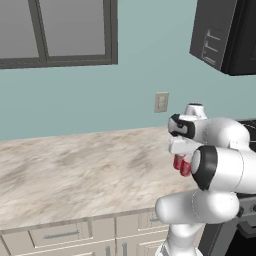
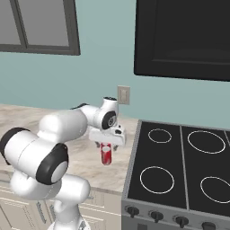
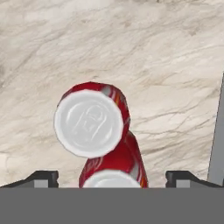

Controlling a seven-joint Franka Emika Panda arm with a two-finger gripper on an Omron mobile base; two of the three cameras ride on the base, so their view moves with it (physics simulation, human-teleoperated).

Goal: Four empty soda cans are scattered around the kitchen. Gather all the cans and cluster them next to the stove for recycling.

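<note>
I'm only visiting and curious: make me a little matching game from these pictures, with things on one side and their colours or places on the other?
Things:
1. soda can
2. stove
3. gripper
4. wall outlet

Descriptions:
A. black top with white rings
B. on the blue-green wall
C. red, standing on the marble counter
D. open, right above the cans

Pairs: 1-C, 2-A, 3-D, 4-B

Two red cans (image 3: 94,120) upright between fingertips (image 3: 43,177), gaps either side. Open counter (image 3: 166,65) beyond fingers; stove (image 3: 217,144) edge close outside one.
</note>
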